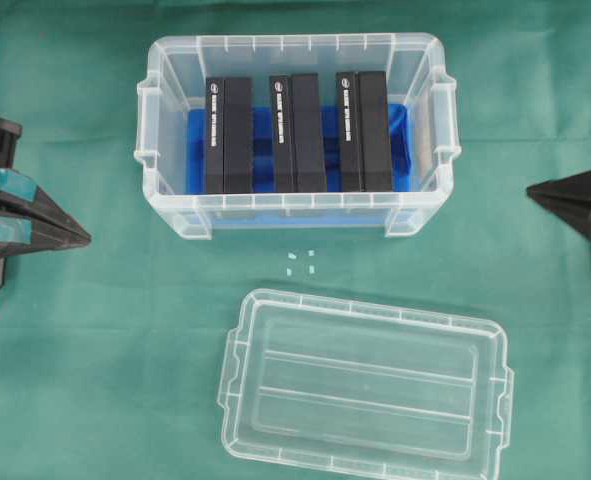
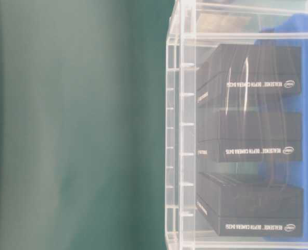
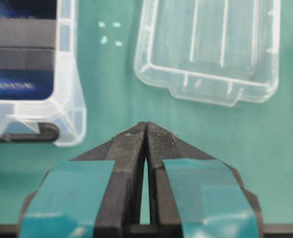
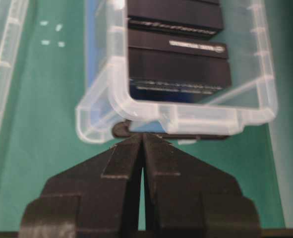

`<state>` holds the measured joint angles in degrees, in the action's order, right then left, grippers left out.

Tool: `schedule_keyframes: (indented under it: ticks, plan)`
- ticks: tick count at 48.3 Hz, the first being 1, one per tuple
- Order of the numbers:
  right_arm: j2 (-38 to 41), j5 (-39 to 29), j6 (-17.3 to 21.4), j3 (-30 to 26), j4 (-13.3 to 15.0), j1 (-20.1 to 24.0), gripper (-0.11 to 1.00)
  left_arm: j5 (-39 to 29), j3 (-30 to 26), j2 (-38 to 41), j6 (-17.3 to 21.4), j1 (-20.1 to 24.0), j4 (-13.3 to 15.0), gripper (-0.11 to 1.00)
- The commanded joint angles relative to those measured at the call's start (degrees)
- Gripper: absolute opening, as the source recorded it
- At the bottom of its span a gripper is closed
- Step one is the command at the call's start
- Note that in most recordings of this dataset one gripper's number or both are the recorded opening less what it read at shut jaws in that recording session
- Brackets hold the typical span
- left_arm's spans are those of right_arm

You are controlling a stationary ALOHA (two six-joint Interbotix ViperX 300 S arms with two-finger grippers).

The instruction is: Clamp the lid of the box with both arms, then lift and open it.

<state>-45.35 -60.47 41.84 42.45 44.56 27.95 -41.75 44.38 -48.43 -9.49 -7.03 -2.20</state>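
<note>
Lying flat, clear ridged lid (image 1: pixel 365 388), off box (image 1: pixel 297 140)

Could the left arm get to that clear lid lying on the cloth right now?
Probably yes: only bare green cloth lies between the shut left gripper and the lid; the box sits off to one side.

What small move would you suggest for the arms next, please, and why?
Probably none beyond holding back: the lid already lies flat on the green cloth, apart from the open box. Both the left tool and the right tool sit shut and clear of it, so the job looks done.
</note>
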Motion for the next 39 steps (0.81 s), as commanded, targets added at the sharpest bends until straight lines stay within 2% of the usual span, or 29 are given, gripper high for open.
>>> schedule_keyframes:
  ticks: [1, 13, 20, 30, 39]
  plan:
    - [-2.55, 1.14, 0.00, 1.23, 0.62, -0.18, 0.00, 1.58, 0.09, -0.70, 1.76, 0.35, 0.18, 0.01]
    - [-7.03, 4.83, 0.62, 5.71, 0.70, -0.79, 0.00, 8.44, 5.19, -4.31, 7.12, 0.35, 0.18, 0.01]
    - [-8.53, 5.10, 3.43, 9.23, 2.20, -3.78, 0.00, 12.22, 9.32, -7.82, 9.76, 0.35, 0.26, 0.01]
    - [-10.37, 9.84, 9.32, 16.17, 4.04, -6.77, 0.00, 17.05, 16.17, -12.66, 10.20, 1.05, 0.53, 0.01]
    - [-11.16, 15.91, 12.30, 21.45, 4.39, -8.00, 0.00, 21.80, 21.62, -15.12, 10.20, 2.02, 0.62, 0.01]
